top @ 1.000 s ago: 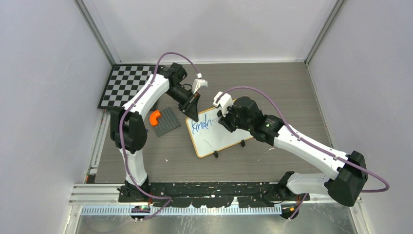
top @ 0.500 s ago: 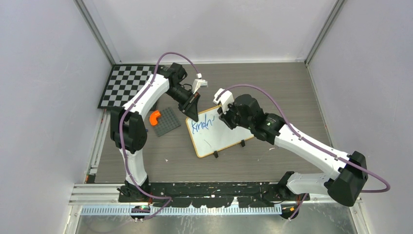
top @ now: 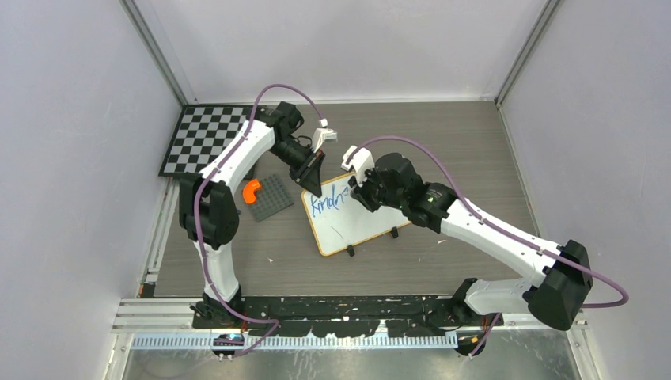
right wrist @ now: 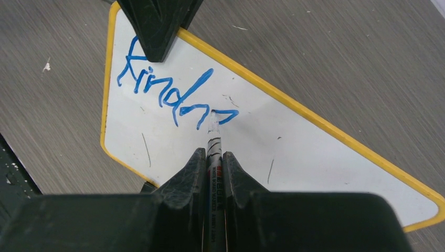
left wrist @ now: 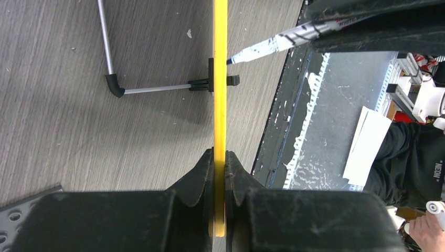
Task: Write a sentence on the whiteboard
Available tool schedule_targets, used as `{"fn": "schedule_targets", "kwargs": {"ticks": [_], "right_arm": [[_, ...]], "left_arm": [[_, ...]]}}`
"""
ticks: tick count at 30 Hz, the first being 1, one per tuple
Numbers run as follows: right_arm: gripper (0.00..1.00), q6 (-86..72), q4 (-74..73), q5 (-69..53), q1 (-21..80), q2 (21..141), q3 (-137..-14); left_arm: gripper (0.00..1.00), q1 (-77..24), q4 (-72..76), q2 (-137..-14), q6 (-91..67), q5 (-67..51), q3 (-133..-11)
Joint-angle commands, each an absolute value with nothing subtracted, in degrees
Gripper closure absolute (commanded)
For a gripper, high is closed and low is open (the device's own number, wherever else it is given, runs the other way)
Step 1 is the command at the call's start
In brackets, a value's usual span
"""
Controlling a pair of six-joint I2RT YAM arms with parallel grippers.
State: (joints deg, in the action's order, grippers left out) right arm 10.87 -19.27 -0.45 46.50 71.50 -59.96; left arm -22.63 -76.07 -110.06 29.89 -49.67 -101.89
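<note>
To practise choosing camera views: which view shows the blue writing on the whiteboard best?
The right wrist view: the blue writing appears large, each letter legible, the marker tip at its end. The top external view shows it only small. The left wrist view sees the whiteboard edge-on, so no writing.

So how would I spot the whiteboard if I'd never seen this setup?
Start at the middle of the grey wooden table. The whiteboard is propped there, its edge pinched by the left pincer. Unlike the checkerboard and grey studded plate to its left, it is white, yellow-framed, with blue handwriting.
</note>
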Motion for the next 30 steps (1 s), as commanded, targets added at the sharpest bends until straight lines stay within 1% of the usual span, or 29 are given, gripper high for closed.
{"fn": "schedule_targets", "kwargs": {"ticks": [1,22,30], "right_arm": [[1.0,10.24,-16.61,-1.16,46.72,72.77,-60.34],[1.0,11.06,-19.69,2.92,45.99,67.65,-55.73],[1.0,8.39,-25.84,-4.44,45.88,65.21,-62.52]], "left_arm": [[1.0,-23.55,-77.17,-110.12,30.62,-51.94,-103.36],[1.0,-23.55,-77.1,-109.94,30.25,-51.68,-103.45],[1.0,-23.64,-77.34,-109.74,30.19,-52.12,-103.63]]}}
